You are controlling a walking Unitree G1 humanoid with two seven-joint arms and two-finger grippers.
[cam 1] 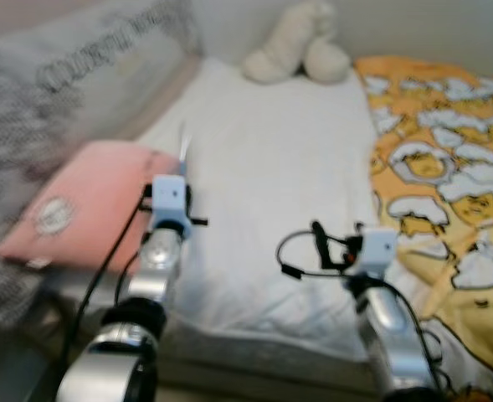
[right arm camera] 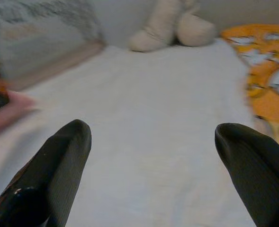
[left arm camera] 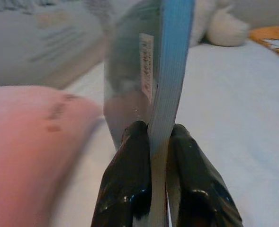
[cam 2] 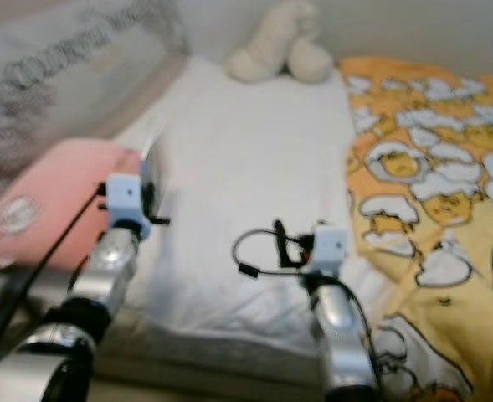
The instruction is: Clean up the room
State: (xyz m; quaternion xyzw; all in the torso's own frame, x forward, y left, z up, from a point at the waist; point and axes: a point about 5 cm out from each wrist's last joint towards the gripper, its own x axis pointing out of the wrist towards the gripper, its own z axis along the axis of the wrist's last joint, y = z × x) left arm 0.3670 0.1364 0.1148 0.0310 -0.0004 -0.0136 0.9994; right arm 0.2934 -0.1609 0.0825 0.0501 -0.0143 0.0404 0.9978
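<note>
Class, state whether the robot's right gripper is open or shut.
Open: the right gripper has its two black fingers spread wide apart over the white bed sheet, holding nothing.

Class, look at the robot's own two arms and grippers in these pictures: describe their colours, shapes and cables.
Both arms are silver and tubular, each topped by a small white box with black cables looping beside it. The left gripper and right gripper each have two long, rounded, glossy black fingers.

Blurred view of a bed (cam 2: 246, 167) with a white sheet. A cream soft toy (cam 2: 279, 46) lies at top centre, a pink pillow (cam 2: 41, 209) at left, a yellow patterned blanket (cam 2: 430, 193) at right. Two silver arms rise from the bottom edge.
</note>
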